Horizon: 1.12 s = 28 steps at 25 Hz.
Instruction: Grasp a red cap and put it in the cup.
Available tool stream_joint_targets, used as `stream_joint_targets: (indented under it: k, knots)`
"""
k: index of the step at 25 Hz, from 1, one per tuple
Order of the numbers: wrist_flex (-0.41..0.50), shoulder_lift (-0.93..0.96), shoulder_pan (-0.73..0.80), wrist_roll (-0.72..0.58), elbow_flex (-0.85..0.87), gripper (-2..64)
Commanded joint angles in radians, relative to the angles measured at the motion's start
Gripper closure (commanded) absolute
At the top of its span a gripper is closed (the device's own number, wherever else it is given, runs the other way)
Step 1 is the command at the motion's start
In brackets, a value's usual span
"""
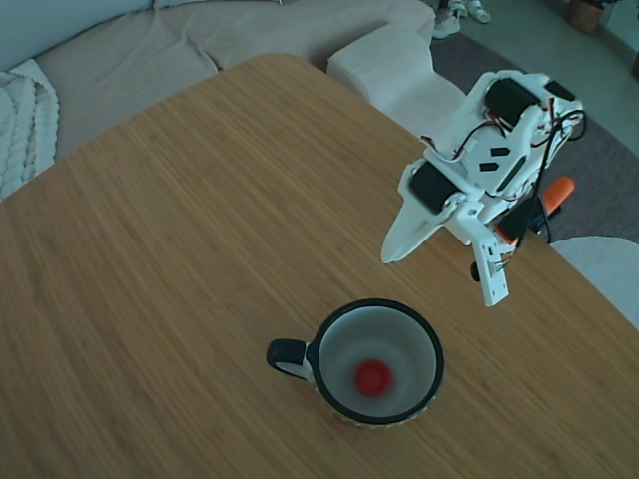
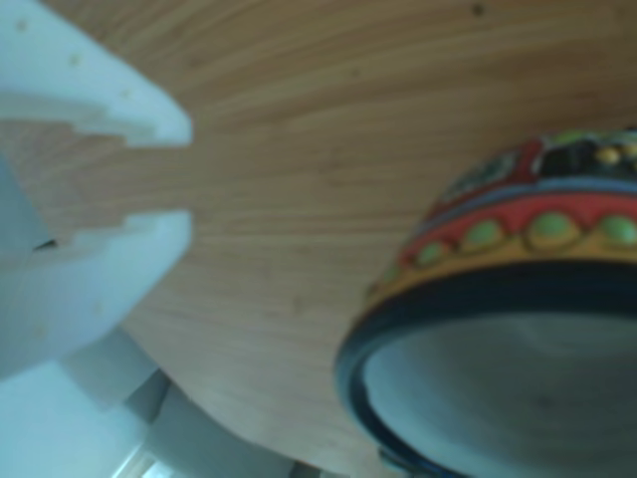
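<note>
Wooden surface fills the fixed view. White robot arm hangs at two o'clock of the cup, its end effector released, jaws spread and holding nothing, apart from the cup. Inside the cup, on its grey-white bottom, lies the red cap.

The red cap lies in the cup on the table.
</note>
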<state>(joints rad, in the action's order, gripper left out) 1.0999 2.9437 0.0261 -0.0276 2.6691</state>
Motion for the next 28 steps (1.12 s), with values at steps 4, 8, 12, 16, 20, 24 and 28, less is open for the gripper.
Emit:
stream_joint_targets:
  k: [4, 8, 12, 16, 20, 24, 28]
  knots:
    - [-0.014, 0.063, -0.003, -0.002, 0.021, 57.8]
    - [-0.012, 0.101, -0.005, -0.002, 0.06, 57.5]
    - [-0.012, 0.143, -0.012, 0.008, 0.078, 57.8]
    - [-0.012, 0.196, -0.014, 0.008, 0.124, 57.8]
    - [-0.003, 0.23, -0.014, 0.008, 0.133, 57.8]
    - [0.0, 0.242, -0.015, 0.008, 0.137, 57.8]
    - [0.0, 0.244, -0.014, 0.003, 0.137, 57.5]
